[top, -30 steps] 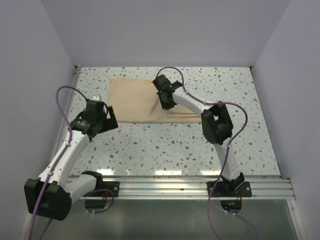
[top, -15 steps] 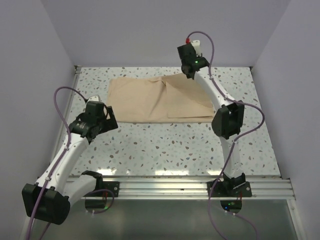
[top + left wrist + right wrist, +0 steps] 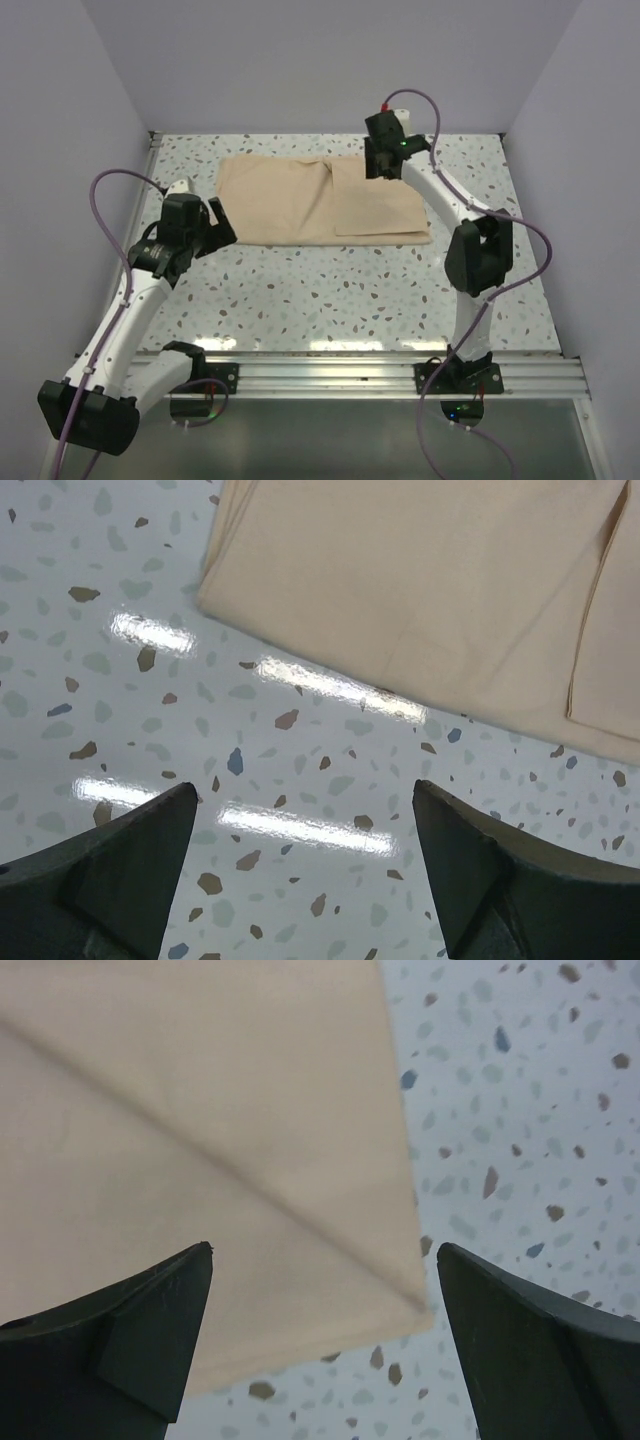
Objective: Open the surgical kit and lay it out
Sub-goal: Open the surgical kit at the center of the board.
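Note:
The surgical kit shows as a tan cloth wrap (image 3: 320,198) lying partly unfolded across the far half of the speckled table (image 3: 330,290), with a flap folded out to the right. My right gripper (image 3: 380,168) hovers open over the cloth's far right part. In the right wrist view the cloth (image 3: 200,1110) and its corner lie below the open, empty gripper (image 3: 325,1250). My left gripper (image 3: 224,228) stands open just off the cloth's near left corner. The left wrist view has the cloth (image 3: 430,590) ahead of the gripper (image 3: 305,790), with bare table between the fingers.
Grey walls close in the table at the back, left and right. A metal rail (image 3: 360,375) with both arm bases runs along the near edge. The right arm's elbow (image 3: 478,250) stands over the table just right of the cloth.
The right gripper pulled a cloth flap out to the right and back, then opened and let it go. The cloth now lies wider. The left arm moved slightly.

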Available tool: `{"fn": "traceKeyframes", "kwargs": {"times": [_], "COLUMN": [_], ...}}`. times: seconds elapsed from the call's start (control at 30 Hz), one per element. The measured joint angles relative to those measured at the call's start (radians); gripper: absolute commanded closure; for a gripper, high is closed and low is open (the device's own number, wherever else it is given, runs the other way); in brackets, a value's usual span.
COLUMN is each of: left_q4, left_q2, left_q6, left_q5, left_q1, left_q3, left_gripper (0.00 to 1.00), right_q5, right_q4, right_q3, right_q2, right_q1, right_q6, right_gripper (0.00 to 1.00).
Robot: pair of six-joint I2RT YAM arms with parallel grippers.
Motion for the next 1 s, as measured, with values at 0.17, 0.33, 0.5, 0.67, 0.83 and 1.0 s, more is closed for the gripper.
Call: {"fn": "traceKeyframes", "kwargs": {"times": [0.17,0.33,0.5,0.67,0.83,1.0], "left_q4": [-0.001,0.0,-0.005,-0.023,-0.039,-0.055], "left_q2": [0.0,-0.002,-0.033,-0.087,-0.118,-0.128], "left_q6": [-0.021,-0.027,-0.041,-0.042,-0.042,-0.042], "left_q5": [-0.022,-0.042,-0.045,-0.061,-0.085,-0.098], "left_q1": [0.0,0.0,0.0,0.0,0.0,0.0], "left_q3": [-0.022,-0.024,-0.044,-0.058,-0.063,-0.076], "left_gripper": [0.1,0.13,0.14,0.14,0.14,0.14], "right_q5": [-0.146,-0.238,-0.283,-0.317,-0.333,-0.336], "right_q4": [0.043,0.067,0.069,0.068,0.061,0.061], "right_q3": [-0.243,-0.341,-0.348,-0.345,-0.291,-0.238], "right_q2": [-0.165,-0.182,-0.076,0.006,0.038,0.065], "right_q1": [0.177,0.234,0.193,0.205,0.244,0.277], "right_q6": [0.042,0.088,0.108,0.116,0.121,0.126], "right_gripper": [0.03,0.16,0.21,0.21,0.21,0.21]}}
